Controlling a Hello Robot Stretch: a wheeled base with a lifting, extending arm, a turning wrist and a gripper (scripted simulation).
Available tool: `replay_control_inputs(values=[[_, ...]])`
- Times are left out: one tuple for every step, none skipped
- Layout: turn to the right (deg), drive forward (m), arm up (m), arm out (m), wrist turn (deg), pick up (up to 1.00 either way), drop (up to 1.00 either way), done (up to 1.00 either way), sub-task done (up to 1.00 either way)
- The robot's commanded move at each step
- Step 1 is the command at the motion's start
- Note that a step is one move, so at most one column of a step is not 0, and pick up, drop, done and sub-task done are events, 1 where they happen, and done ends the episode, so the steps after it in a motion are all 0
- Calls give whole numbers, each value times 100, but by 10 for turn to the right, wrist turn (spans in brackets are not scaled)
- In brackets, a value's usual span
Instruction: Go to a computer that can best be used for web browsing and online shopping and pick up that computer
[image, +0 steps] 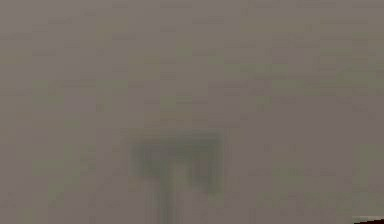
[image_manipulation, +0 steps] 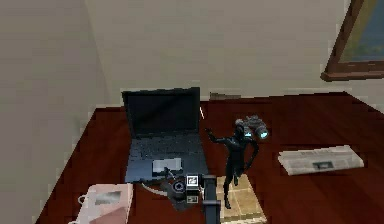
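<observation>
An open dark laptop sits on a dark red wooden surface in the arm side view, its black screen upright and its keyboard facing the picture's bottom. The arm rises from the bottom edge. My gripper lies at the laptop's near edge, left of the two white marked squares. I cannot tell whether it holds anything or touches the laptop.
A dark figurine stands just right of the laptop on a tan mat. A folded newspaper lies farther right. A pink notebook sits at the bottom left. Pale walls meet behind, and a framed picture hangs at the upper right.
</observation>
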Motion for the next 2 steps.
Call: replay_control_inputs(values=[[0,0,10,0,0,0,0,0,0],[0,0,0,0,0,0,0,100,0]])
